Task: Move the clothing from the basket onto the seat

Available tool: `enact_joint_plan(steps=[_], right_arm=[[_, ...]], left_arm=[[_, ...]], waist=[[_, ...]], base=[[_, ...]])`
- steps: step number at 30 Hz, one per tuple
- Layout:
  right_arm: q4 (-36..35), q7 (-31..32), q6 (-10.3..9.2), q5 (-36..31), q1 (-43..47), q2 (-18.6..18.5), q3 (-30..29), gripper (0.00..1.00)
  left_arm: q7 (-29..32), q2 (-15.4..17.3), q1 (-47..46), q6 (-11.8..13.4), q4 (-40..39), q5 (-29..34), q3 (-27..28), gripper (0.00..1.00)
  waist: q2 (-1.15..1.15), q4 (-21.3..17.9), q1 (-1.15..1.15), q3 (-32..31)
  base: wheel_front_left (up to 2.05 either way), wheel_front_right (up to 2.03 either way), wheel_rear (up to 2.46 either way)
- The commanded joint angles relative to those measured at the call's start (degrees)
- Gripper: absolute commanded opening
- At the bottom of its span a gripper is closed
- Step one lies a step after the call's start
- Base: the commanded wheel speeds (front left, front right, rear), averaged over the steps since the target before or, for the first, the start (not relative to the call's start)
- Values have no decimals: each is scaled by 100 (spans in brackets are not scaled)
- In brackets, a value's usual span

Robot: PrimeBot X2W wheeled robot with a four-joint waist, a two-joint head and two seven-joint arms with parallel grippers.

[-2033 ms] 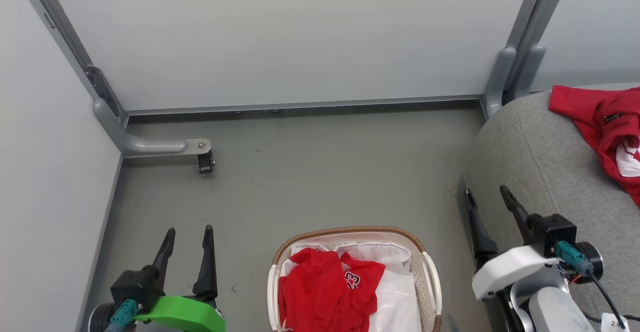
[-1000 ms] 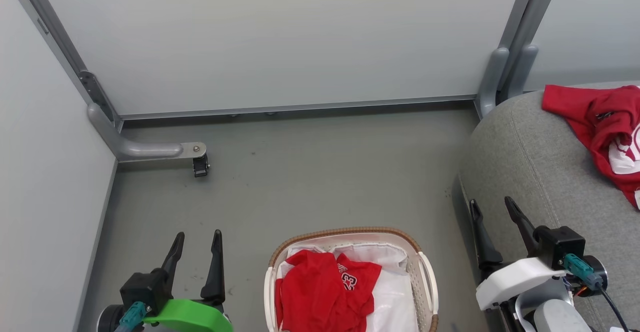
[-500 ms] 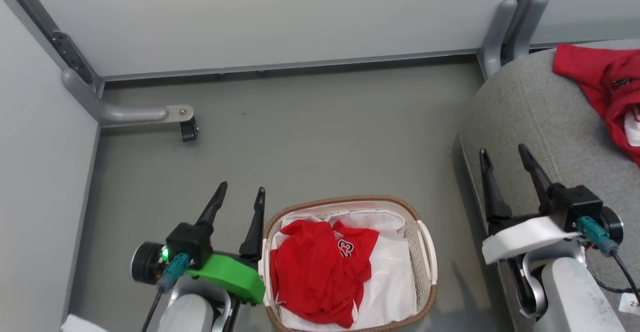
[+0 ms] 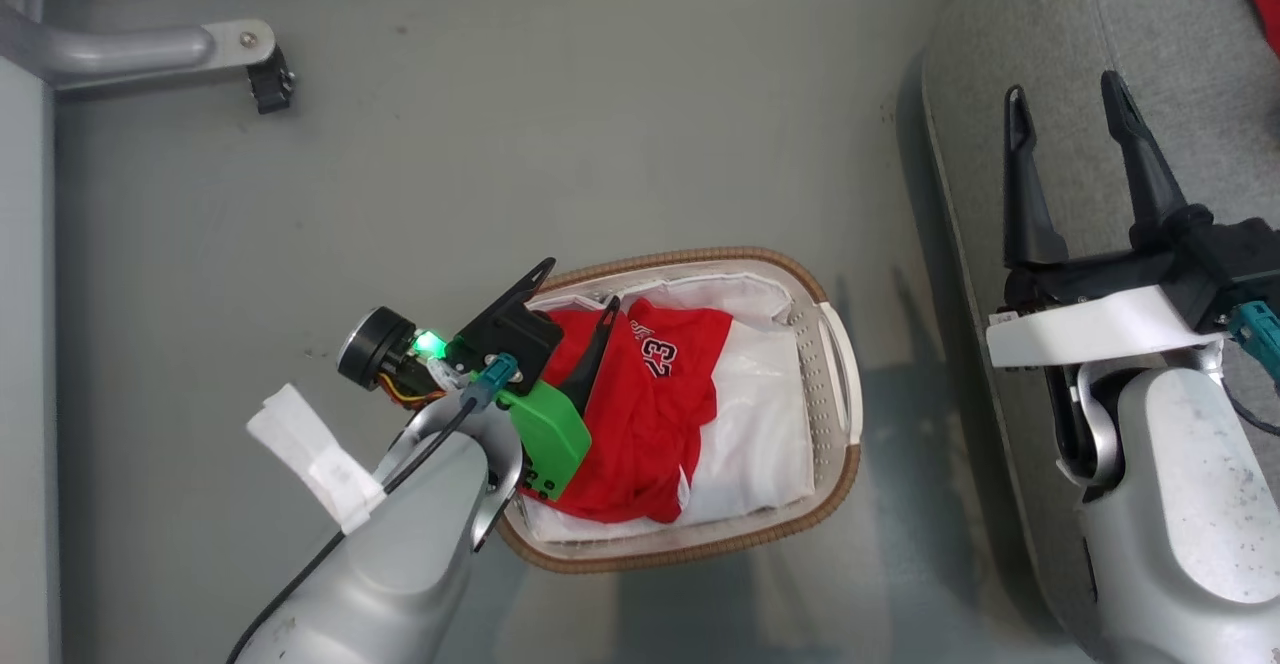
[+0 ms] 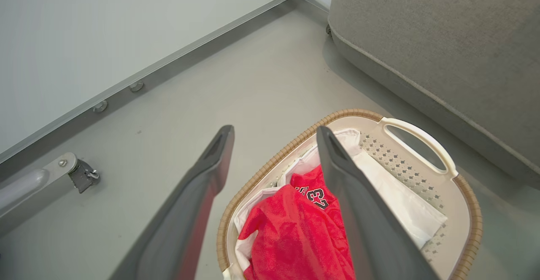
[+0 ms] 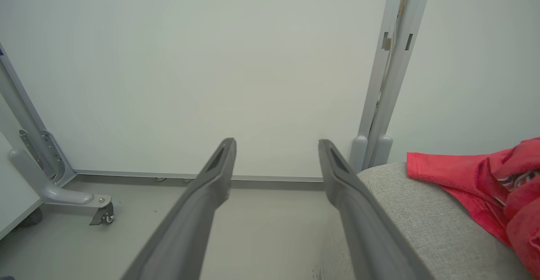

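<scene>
The white basket with its brown rim stands on the floor, low in the middle of the head view. In it lies a red jersey marked "23". My left gripper hangs open over the basket's left edge, one finger above the jersey and nothing between the two. The left wrist view shows this gripper above the jersey and the basket. At the right, my right gripper stands open and empty at the edge of the grey seat. A second red garment lies on the seat.
A white sheet lines the basket under the jersey. A grey frame leg with a caster stands on the floor at far left. Pale wall panels close off the back. Bare grey floor lies between basket, seat and wall.
The head camera has tilted down, so the whole picture has shifted. My left gripper has swung right from beside the basket to above its left edge and the jersey. Both grippers stay open.
</scene>
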Motion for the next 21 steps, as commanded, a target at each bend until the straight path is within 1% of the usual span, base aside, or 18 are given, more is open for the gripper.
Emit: enact_joint_plan(steps=[1, 4, 6, 10, 16, 21], right_arm=[[-94, -27, -8, -14, -131, -17, -1, 100], [-308, -26, -8, -48, -277, -15, 50, 100], [-430, -27, -8, -81, -355, -13, 86, 100], [-666, -26, -8, -44, -504, -14, 156, 100], [-884, -26, -8, 87, -643, -13, 269, 100], [-929, -26, -8, 226, -673, -14, 330, 100]], left_arm=[[17, 13, -248, -18, 198, 75, -170, 100], [95, -8, -638, -18, 751, 85, -578, 100], [113, -19, -865, -18, 1063, 96, -755, 100], [161, -35, -1240, -16, 1614, 156, -954, 100], [316, -3, -1642, 193, 2303, 385, -1153, 100], [340, 48, -1882, 483, 2617, 479, -1252, 100]], waist=[[12, -468, -1, 1054], [12, -594, -1, 1406], [12, -666, -1, 1593], [12, -793, -1, 1906], [12, -952, -1, 2177], [12, -1044, -1, 2289]], base=[[0, 0, 0], [0, 0, 0], [0, 0, 0], [0, 0, 0], [0, 0, 0], [0, 0, 0]])
